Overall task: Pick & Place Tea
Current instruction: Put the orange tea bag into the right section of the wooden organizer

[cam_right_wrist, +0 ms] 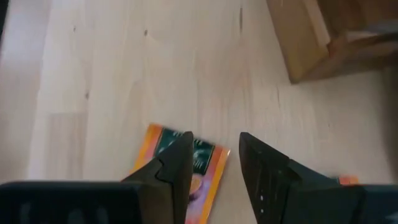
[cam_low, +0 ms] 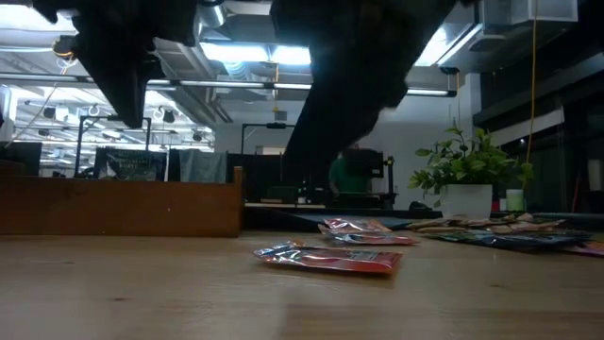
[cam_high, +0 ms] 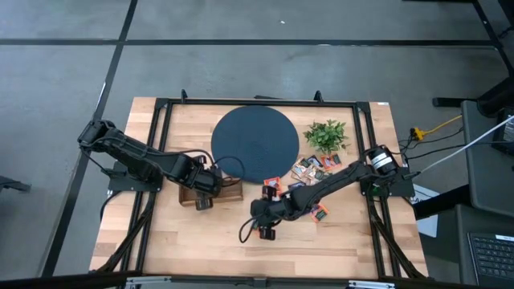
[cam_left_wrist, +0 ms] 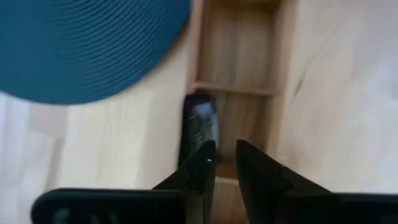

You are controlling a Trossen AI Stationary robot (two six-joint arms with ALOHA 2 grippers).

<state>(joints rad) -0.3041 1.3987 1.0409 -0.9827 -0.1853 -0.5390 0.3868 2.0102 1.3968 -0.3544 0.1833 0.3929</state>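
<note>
My left gripper (cam_high: 205, 195) (cam_left_wrist: 225, 149) hangs open over the wooden box (cam_high: 229, 191) (cam_left_wrist: 239, 56), pointing steeply down. A dark tea sachet (cam_left_wrist: 199, 127) stands on edge in the box below it, leaning against a side wall. My right gripper (cam_high: 265, 229) (cam_right_wrist: 214, 140) is open above the table near its front middle. An orange tea sachet (cam_right_wrist: 186, 168) lies flat on the wood below its fingers, partly hidden by one finger. More tea sachets (cam_high: 313, 167) lie in a loose heap right of the dark round disc (cam_high: 255, 144).
A small green plant (cam_high: 327, 135) (cam_low: 467, 165) stands at the back right. Three red sachets (cam_low: 326, 257) (cam_low: 363, 231) lie on the table in the low view. A black frame (cam_high: 161, 104) runs around the tabletop. Bare wood lies along the near edge.
</note>
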